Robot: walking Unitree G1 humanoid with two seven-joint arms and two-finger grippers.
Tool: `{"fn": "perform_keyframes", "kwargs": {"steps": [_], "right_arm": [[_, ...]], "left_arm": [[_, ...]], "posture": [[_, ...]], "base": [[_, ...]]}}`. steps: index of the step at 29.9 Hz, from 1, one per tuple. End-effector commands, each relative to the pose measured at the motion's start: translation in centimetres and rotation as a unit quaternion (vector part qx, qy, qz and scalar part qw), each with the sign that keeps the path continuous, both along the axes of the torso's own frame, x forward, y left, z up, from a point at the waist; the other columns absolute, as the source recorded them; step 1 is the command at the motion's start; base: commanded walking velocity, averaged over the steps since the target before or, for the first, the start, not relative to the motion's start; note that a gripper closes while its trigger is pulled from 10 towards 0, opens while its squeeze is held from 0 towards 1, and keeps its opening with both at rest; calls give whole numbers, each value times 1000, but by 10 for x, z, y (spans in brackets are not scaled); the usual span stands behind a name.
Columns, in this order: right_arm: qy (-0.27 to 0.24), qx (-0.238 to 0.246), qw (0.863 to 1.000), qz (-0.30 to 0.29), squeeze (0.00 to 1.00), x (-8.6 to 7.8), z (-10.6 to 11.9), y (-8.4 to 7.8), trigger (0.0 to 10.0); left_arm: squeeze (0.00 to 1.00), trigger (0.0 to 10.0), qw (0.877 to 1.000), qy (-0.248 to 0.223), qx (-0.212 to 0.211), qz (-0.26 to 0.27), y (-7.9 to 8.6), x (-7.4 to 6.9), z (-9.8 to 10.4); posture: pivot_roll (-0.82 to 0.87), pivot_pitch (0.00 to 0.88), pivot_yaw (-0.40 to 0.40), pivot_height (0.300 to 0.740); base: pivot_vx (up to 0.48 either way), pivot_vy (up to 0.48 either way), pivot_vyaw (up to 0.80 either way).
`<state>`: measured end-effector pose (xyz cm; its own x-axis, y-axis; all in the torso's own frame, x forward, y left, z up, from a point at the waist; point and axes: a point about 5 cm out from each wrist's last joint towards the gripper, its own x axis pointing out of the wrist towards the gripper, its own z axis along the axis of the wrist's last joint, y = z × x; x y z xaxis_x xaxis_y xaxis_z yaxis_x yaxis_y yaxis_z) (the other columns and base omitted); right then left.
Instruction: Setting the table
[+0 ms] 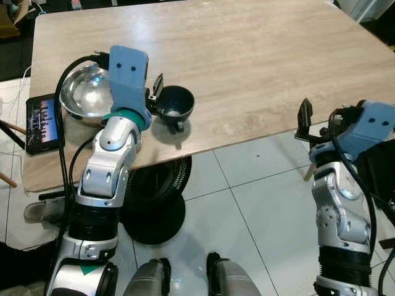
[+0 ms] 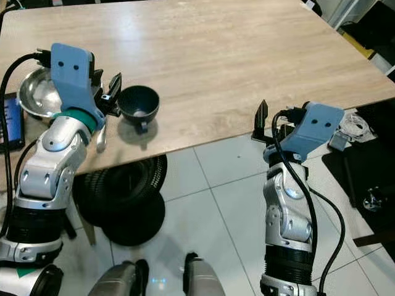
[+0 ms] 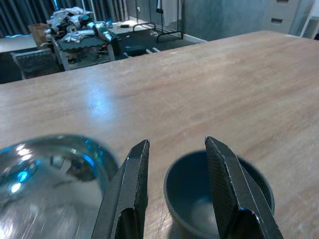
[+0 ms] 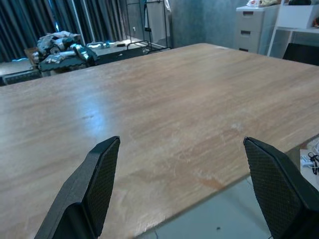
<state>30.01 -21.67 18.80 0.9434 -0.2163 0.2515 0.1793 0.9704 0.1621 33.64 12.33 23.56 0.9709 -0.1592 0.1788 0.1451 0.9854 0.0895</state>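
Near bench (image 1: 259, 68) front edge: dark cup (image 1: 173, 103), just right of steel bowl (image 1: 86, 92). Left gripper (image 1: 155, 92) nearest, jaws part-open beside cup, unclamped. Right gripper (image 2: 271, 126) wide open, empty, well apart.

A home dining room: wooden table (image 1: 247, 55), tiled floor (image 1: 259, 203), drawers (image 4: 251, 27).

Nothing readable here

Went over every view and there's no text, brand, number or sign I can actually make out. Closest candidate is the tablet (image 1: 43, 123) sitting just beside the steel bowl (image 1: 86, 92) at the table (image 1: 259, 68) edge: its screen is lit with some dark columns and coloured bits, but way too small and blurry to read. The blue wrist housings have two dots each, no lettering.
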Motion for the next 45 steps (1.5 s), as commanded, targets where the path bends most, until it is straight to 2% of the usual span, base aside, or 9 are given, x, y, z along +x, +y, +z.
{"fn": "perform_keyframes", "kwargs": {"steps": [1, 36, 45], "right_arm": [[1, -3, 1000, -5, 0, 0, -1, -3, 10000], [5, -9, 1000, -6, 0, 0, -2, -5, 10000], [4, -11, 1000, -7, 0, 0, -1, -5, 10000]], "left_arm": [[0, 10000, 1000, 3, 2, 0, -1, 1, -2], [0, 10000, 1000, 2, 1, 1, -1, 3, -1], [0, 10000, 1000, 3, -7, -2, -3, 4, 0]], "posture": [[1, 62, 31, 740], [0, 79, 30, 740], [-3, 76, 30, 740]], "base": [[-371, 0, 0], [-373, 0, 0], [-102, 0, 0]]}}
